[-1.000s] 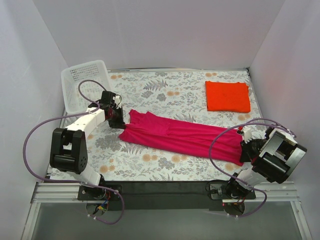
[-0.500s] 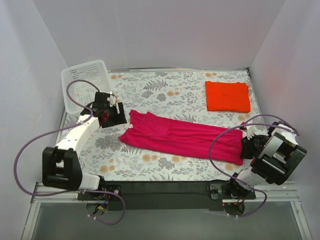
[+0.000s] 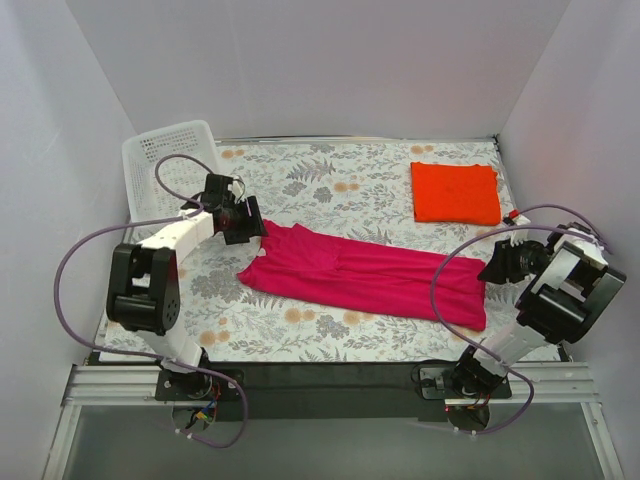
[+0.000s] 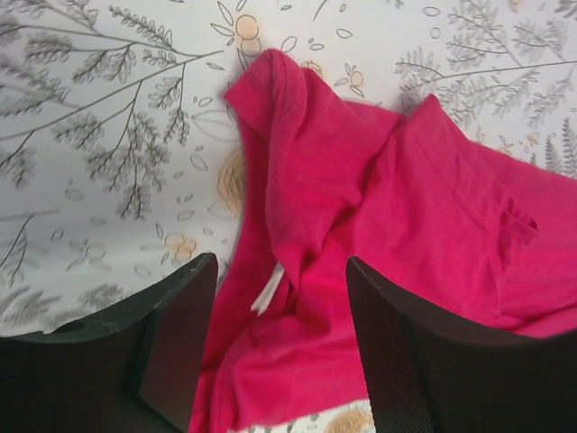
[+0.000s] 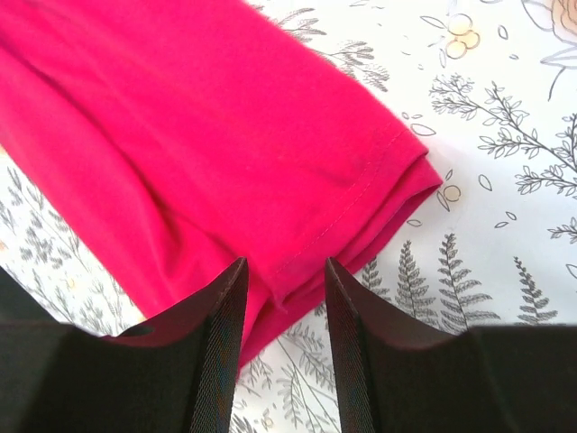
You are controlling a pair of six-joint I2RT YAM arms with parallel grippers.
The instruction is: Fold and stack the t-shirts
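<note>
T-shirts first: I see the magenta-pink t-shirt [image 3: 365, 280] lying flat on the floral table [image 3: 330, 180] as a long narrow band. It runs on a slant from the left middle down toward the near right. Its collar end sits at the left, and the left wrist camera shows me the neckline [image 4: 284, 171] rumpled there, with a small white label [image 4: 268, 290] poking out of a fold. The hem end is at the right; the right wrist camera shows its layered, stitched edge [image 5: 361, 194] resting on the table.

The orange-red t-shirt [image 3: 456, 193] is folded into a neat rectangle at the far right of the table, well apart from the pink one.

My left gripper [image 3: 245, 222] hangs over the collar end with its fingers [image 4: 180, 307] spread, and the cloth lies loose beneath the gap, not pinched. My right gripper [image 3: 497, 265] is at the hem end; its fingers [image 5: 221, 307] stand parted, more narrowly, with the hem flat below them and nothing clamped.

A white perforated basket [image 3: 160, 150] stands at the far left corner, behind the left arm
</note>
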